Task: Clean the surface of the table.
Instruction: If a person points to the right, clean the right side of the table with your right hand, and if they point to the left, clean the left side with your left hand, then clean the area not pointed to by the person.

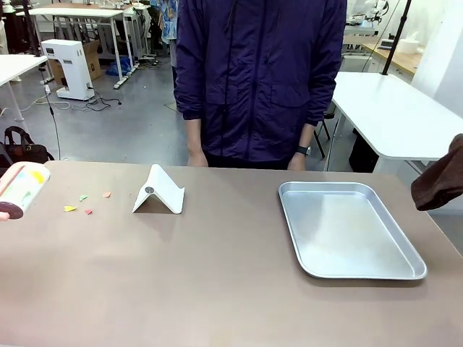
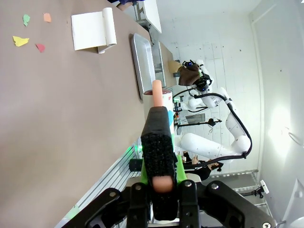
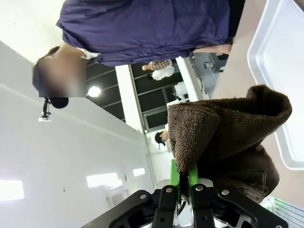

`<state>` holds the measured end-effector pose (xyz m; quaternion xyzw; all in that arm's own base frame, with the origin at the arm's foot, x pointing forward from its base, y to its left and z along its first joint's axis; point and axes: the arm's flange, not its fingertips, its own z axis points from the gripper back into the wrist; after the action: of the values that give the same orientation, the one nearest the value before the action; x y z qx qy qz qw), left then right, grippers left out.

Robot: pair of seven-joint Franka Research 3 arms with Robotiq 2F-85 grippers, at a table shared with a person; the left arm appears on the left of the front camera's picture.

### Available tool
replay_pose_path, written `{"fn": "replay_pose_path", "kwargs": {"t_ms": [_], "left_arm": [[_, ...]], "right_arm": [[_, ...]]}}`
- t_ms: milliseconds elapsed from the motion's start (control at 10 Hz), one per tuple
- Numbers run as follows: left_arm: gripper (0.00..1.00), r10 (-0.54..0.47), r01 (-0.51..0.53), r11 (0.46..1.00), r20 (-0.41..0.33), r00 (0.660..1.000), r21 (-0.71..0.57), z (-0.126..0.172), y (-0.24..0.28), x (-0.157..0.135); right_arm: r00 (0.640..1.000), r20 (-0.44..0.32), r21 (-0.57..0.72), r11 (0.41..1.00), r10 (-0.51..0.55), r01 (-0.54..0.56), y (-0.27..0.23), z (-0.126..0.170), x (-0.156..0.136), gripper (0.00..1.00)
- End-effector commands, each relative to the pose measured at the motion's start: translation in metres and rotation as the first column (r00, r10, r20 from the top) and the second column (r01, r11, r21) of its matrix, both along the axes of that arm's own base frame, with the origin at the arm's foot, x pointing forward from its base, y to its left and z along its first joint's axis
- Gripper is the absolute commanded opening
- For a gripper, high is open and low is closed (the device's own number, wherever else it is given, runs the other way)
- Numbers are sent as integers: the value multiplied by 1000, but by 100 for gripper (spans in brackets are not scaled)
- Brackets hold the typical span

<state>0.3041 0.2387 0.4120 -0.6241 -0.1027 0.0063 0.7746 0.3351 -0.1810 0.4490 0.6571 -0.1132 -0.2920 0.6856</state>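
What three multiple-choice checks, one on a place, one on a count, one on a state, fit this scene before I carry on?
1. Where do the paper scraps lie? A in the tray; B on the table, left of the white stand; C on the floor.
2. How many scraps? A two; B seven; C four.
3. The fingers of the right gripper are: A shut on the brown cloth; B open and empty; C shut on the tray.
Answers: 1 B, they sit on bare tabletop beside the stand; 2 C, yellow, green, orange, red; 3 A, the cloth bunches between them.
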Motion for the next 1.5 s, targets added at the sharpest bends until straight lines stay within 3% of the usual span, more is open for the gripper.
{"fn": "replay_pose_path", "kwargs": {"t_ms": [0,1400], "left_arm": [[18,9,-9,1000,17,1000,-16,3,-2,-1],[18,9,-9,1000,17,1000,-16,3,-2,-1]], "right_arm": [[998,40,13,999,-53,53,-1,12,-3,0],[998,40,13,999,-53,53,-1,12,-3,0]]}}
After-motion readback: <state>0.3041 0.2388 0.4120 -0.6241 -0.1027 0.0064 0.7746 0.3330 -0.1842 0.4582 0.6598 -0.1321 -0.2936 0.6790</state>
